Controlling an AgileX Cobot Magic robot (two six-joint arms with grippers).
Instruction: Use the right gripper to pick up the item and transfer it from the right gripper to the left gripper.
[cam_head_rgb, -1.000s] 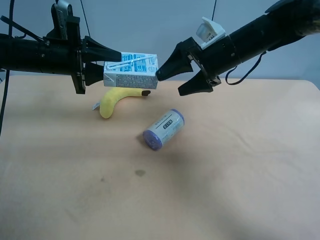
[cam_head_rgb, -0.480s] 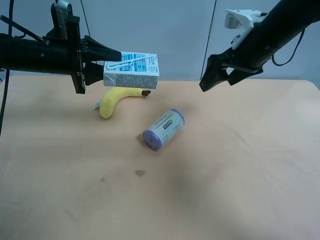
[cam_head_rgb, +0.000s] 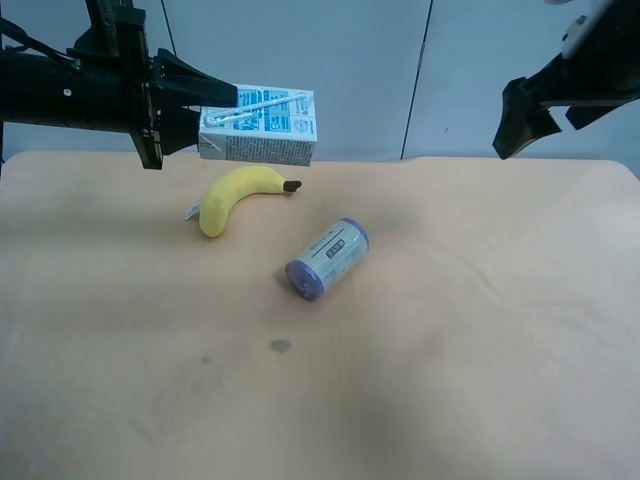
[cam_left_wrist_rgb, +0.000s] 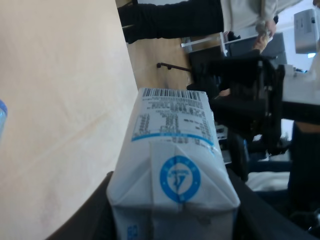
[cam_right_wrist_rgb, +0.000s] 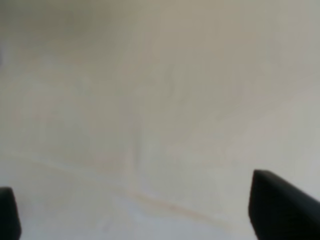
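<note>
The milk carton (cam_head_rgb: 258, 125) hangs above the banana (cam_head_rgb: 235, 195), clamped end-on in my left gripper (cam_head_rgb: 205, 122). My right gripper (cam_head_rgb: 512, 120) is spread wide, empty, well apart. I judge the handover complete; next I need only a steady hold.

A wide, pale tan table (cam_head_rgb: 450, 380) fills most of the scene, its top plain and matte. Towards its far side lies a yellow banana (cam_head_rgb: 232, 192), curved, its dark tip pointing to the exterior high view's right. A small white tag (cam_head_rgb: 191, 211) sits just beside the banana's other end. Nearer the middle, a can (cam_head_rgb: 328, 259) rests on its side, close to the banana but not touching it, with its purple end turned towards the front. A dark smudge (cam_head_rgb: 279, 346) marks the tabletop in front of the can, and a fainter spot (cam_head_rgb: 205, 358) lies to the smudge's left in that view.
</note>
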